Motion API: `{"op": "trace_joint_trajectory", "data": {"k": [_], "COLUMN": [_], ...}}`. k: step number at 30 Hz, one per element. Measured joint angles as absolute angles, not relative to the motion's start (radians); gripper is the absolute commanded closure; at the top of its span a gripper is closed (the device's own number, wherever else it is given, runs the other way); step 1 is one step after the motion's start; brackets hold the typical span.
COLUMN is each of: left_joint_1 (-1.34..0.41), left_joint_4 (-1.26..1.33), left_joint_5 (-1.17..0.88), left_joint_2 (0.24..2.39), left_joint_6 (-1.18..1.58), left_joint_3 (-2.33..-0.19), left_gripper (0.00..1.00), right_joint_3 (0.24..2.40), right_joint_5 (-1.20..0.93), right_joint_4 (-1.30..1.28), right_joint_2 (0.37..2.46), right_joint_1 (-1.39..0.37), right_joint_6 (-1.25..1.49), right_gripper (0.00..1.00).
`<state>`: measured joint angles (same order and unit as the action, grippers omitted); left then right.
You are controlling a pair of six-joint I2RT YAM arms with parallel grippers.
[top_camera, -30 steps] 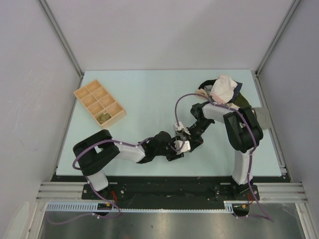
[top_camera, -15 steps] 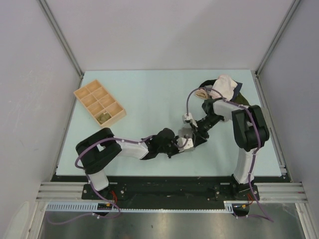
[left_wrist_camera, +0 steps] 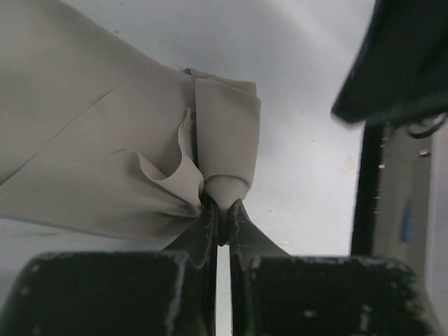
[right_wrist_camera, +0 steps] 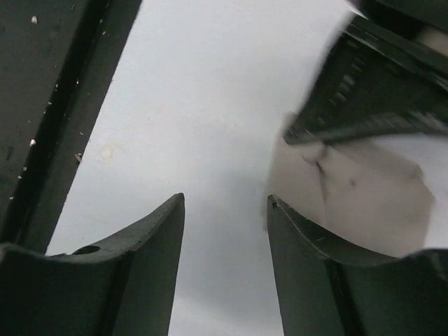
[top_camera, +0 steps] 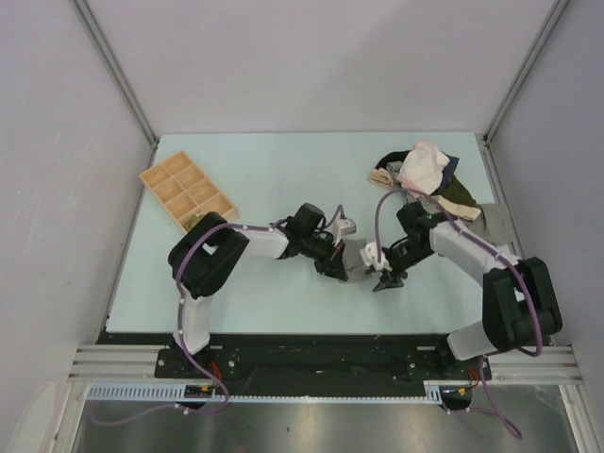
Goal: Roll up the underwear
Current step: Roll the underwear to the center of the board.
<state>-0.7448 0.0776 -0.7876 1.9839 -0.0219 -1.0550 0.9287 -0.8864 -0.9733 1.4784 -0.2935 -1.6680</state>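
Cloth slipping free is the main worry. The plain taupe-grey soft cloth underwear [left_wrist_camera: 105,154] lies loosely folded near the middle of the pale blue-green table [top_camera: 264,179], between the two arms. The left gripper [left_wrist_camera: 218,208] pinches only a small bunched fold at the garment's edge, jaws pressed tight on it. The right gripper [right_wrist_camera: 225,231] hangs just beside, jaws spread and holding nothing. With so thin a bite, a pull could drag the whole garment flat instead of turning it, or the fold could pop out. The grippers sit close enough to knock together. The heap of pink-white and dark garments [top_camera: 425,170] lies well apart.
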Motion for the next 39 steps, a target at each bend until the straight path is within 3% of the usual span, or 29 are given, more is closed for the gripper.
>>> {"op": "trace_joint_trajectory", "data": {"k": [5, 15, 18, 22, 25, 32, 36, 39], "left_joint_1": [-0.694, -0.680, -0.680, -0.677, -0.673, -0.677, -0.745, -0.826], "left_joint_4": [0.031, 0.006, 0.012, 0.084, 0.183, 0.388, 0.521, 0.557], "left_joint_5": [-0.945, -1.020, -1.018, -1.010, -0.958, -0.698, -0.577, -0.521], "left_joint_2": [2.080, 2.136, 2.136, 2.115, 2.037, 1.705, 1.481, 1.421], "left_joint_6": [0.073, 0.138, 0.152, 0.194, 0.215, 0.148, 0.038, -0.052], "left_joint_3": [-1.139, -1.186, -1.185, -1.139, -1.036, -0.682, -0.506, -0.487], "left_gripper": [0.93, 0.85, 0.77, 0.62, 0.57, 0.33, 0.30, 0.29], "right_joint_3": [0.794, 0.773, 0.767, 0.768, 0.782, 0.938, 1.096, 1.151], "right_joint_5": [-0.779, -0.630, -0.601, -0.587, -0.585, -0.625, -0.703, -0.753], "right_joint_4": [-0.768, -0.539, -0.514, -0.472, -0.458, -0.650, -0.872, -0.978], "right_joint_2": [1.416, 1.479, 1.509, 1.532, 1.545, 1.644, 1.758, 1.824], "right_joint_1": [-0.449, -0.495, -0.505, -0.509, -0.509, -0.487, -0.454, -0.438], "right_joint_6": [-1.634, -1.585, -1.578, -1.561, -1.541, -1.491, -1.478, -1.467], "right_gripper": [0.44, 0.50, 0.57, 0.79, 0.87, 0.89, 0.89, 0.89]}}
